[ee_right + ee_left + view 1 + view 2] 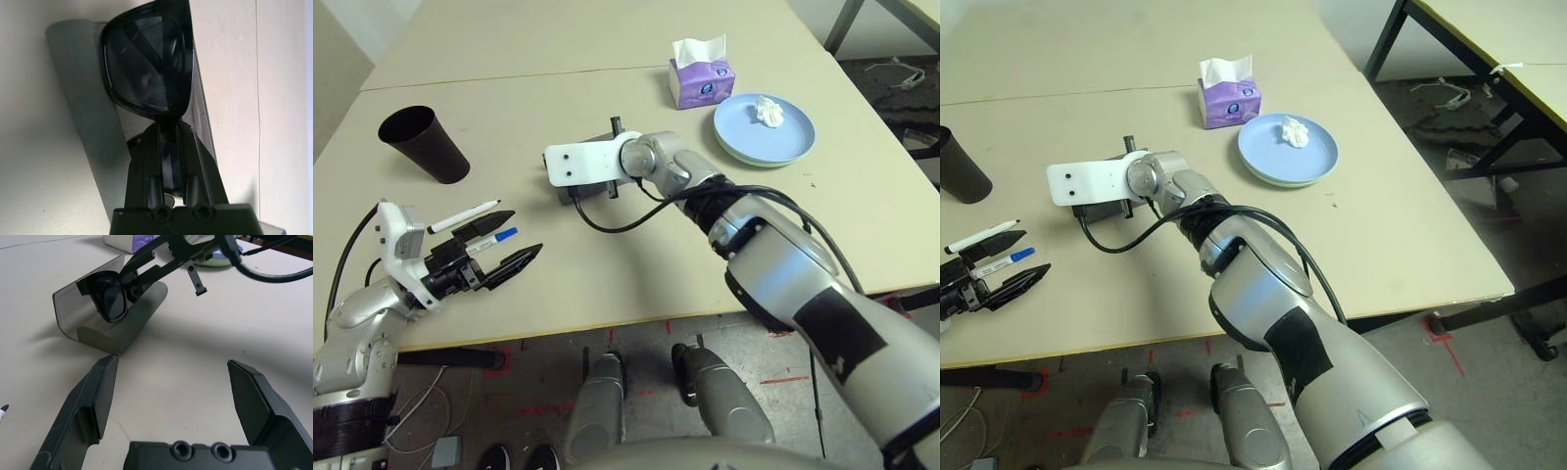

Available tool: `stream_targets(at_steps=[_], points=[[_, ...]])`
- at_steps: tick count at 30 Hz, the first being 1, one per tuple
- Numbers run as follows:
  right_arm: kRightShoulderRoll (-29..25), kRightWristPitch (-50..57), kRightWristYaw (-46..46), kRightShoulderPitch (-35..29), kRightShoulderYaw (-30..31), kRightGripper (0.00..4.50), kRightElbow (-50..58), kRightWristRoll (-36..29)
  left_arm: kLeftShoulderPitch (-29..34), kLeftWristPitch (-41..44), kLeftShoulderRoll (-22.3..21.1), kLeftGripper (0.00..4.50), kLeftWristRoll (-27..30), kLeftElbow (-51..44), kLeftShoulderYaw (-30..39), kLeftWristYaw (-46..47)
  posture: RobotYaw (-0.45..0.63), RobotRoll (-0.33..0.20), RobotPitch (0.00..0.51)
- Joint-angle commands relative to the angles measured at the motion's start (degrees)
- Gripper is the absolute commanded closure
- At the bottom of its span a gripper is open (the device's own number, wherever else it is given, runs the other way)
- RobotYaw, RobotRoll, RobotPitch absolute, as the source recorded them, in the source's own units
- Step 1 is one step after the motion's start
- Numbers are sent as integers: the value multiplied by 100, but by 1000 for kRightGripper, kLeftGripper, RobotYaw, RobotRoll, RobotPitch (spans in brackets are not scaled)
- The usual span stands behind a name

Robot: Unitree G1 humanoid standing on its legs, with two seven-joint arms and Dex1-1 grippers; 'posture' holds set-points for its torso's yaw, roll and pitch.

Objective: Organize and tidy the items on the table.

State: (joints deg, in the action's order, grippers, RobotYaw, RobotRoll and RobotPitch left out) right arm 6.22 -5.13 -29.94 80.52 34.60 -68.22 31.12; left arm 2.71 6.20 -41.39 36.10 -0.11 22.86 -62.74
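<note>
From the head camera, the right gripper (570, 184) reached over the grey glasses case (576, 195) at table (607, 284) centre; the black cup (423, 143) stood at ten o'clock, the blue plate (765, 131) with crumpled tissue (767, 111) at two, a tissue box (701, 80) behind. The left gripper (509, 245) hovered at eight o'clock, jaws spread, beside the black-capped marker (463, 217) and blue-capped marker (493, 239). The left wrist view showed the black sunglasses (111, 296) over the open case. In the right wrist view, the right gripper's jaws pinched the sunglasses' bridge.

The two head views look forward and down from above the table (607, 284), over the silver forearms; both take in the same tabletop, the right-eye one set further to the robot's right, so it also catches the floor past the table's edge. The left wrist camera sits low, near the surface, facing level along the left gripper (171, 382) toward the grey glasses case (122, 328) a short way ahead. The right wrist camera looks along the right gripper (168, 142), very close on the black sunglasses (146, 63) and that same case.
</note>
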Motion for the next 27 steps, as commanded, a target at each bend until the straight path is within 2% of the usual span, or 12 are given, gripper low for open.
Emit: stream_targets(at_steps=[1,18,27], points=[[157,202,-16,-48,-27,4349,-154,56,58,25,62,0,42,-94,75,26,-74,0,222],[181,210,-473,-162,-53,4352,40,-11,-96,-61,145,0,-61,60,49,70,-84,0,215],[158,181,-480,-200,-150,1305,144,-4,-248,-135,159,0,-137,216,-25,18,-99,0,212]])
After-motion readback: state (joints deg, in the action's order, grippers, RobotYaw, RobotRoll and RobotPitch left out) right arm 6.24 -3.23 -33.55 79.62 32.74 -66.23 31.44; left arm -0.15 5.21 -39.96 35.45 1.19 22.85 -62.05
